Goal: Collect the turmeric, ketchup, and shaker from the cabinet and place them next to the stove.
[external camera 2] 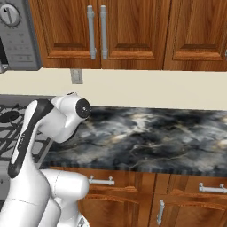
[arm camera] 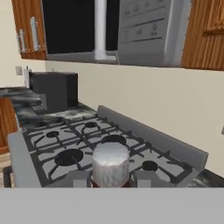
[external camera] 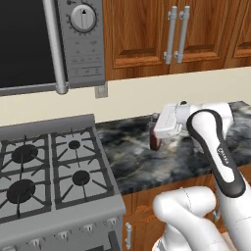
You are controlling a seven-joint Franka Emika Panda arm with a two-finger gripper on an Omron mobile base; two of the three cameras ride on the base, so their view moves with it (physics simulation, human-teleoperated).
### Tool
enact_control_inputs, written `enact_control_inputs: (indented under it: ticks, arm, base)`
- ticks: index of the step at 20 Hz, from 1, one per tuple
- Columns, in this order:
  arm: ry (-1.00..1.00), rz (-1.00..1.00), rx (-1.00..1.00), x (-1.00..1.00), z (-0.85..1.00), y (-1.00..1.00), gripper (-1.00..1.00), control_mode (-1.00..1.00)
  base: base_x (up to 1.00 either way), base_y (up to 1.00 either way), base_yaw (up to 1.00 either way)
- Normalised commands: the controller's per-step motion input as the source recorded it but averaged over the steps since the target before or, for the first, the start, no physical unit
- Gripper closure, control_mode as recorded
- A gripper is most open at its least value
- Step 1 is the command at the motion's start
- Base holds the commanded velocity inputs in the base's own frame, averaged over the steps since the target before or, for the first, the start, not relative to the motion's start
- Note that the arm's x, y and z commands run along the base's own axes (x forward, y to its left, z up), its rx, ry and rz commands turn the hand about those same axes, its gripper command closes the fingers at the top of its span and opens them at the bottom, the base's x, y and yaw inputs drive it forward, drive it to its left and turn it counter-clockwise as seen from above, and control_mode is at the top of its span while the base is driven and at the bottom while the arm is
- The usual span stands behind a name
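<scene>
My gripper [external camera: 157, 131] reaches left over the dark marble counter [external camera: 137, 162] and is shut on the shaker [external camera: 156, 141]. In the hand view the shaker [arm camera: 110, 164] is a white-grey cylinder with a rounded top, standing upright between the fingertips [arm camera: 81, 178] of the gripper [arm camera: 111, 178]. Its lower part looks dark red-brown. It hangs low, a short way right of the stove [external camera: 49, 166], and I cannot tell whether it touches the counter. The stove [arm camera: 74, 148] lies straight ahead of the hand. The brown wall cabinet [external camera: 147, 34] above has its doors closed. The turmeric and ketchup are out of view.
A grey microwave [external camera: 49, 39] hangs over the stove. A dark boxy appliance [arm camera: 54, 89] stands on the counter beyond the stove. The marble counter [external camera 2: 150, 137] runs on to the right, with wooden base cabinets [external camera 2: 177, 199] below. A wall outlet [external camera: 101, 90] sits behind the counter.
</scene>
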Motion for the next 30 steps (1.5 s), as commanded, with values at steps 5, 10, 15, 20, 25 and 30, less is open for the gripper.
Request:
enact_control_inputs:
  ticks: [5, 10, 15, 20, 25, 30]
  arm:
    - [0.00, 0.06, -0.03, 0.32, -0.39, 0.47, 1.00, -1.00]
    - [0.00, 0.00, -0.01, 0.40, -0.35, 0.08, 1.00, -1.00]
    - [0.00, 0.09, 0.01, 0.30, -0.34, 0.00, 1.00, -1.00]
    - [0.00, 0.13, 0.04, 0.33, -0.20, 0.00, 1.00, -1.00]
    - [0.00, 0.16, 0.05, 0.42, -0.17, 0.00, 1.00, -1.00]
    - [0.01, 0.14, 0.00, 0.47, -0.32, 0.08, 1.00, -1.00]
  base:
    - [0.00, 0.00, 0.00]
    - [0.00, 0.00, 0.00]
    - [0.00, 0.00, 0.00]
    - [0.00, 0.00, 0.00]
    - [0.00, 0.00, 0.00]
    - [0.00, 0.00, 0.00]
